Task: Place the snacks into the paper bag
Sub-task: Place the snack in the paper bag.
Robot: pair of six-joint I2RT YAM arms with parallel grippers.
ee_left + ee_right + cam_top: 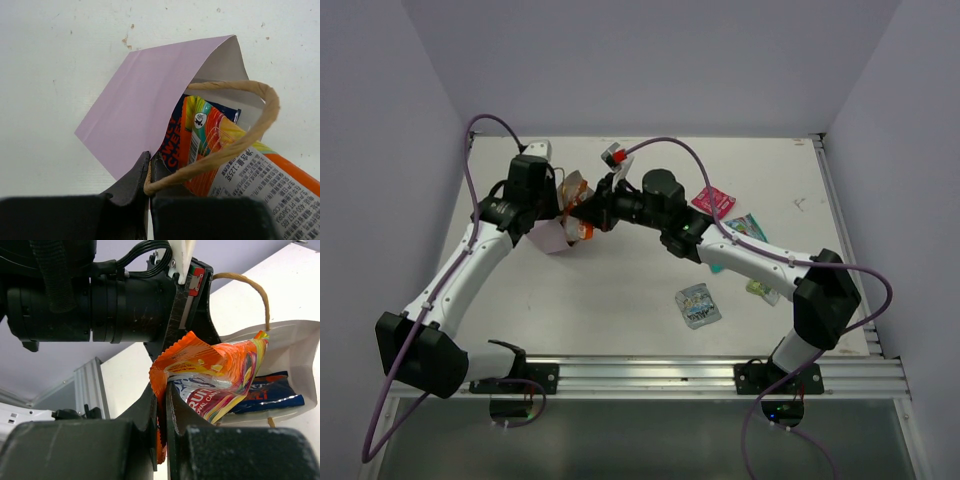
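White table (620, 290) below. I've got the left gripper (150, 167) pinching the paper bag's (135, 95) handle (265, 107). Right gripper (161, 395) pinches the orange packet (215, 357), bag just ahead.

We see a white table (620, 300) with four flat packets lying on its right half: a pink-red packet (713, 202) farthest back, a teal-green packet (748, 228) just nearer and partly hidden, a yellow-green packet (761, 290) near the right edge, and a silver-grey packet (698, 305) closest to us. Well apart from them, towards the far left, we find the pale pink paper bag (552, 236) held above the tabletop.
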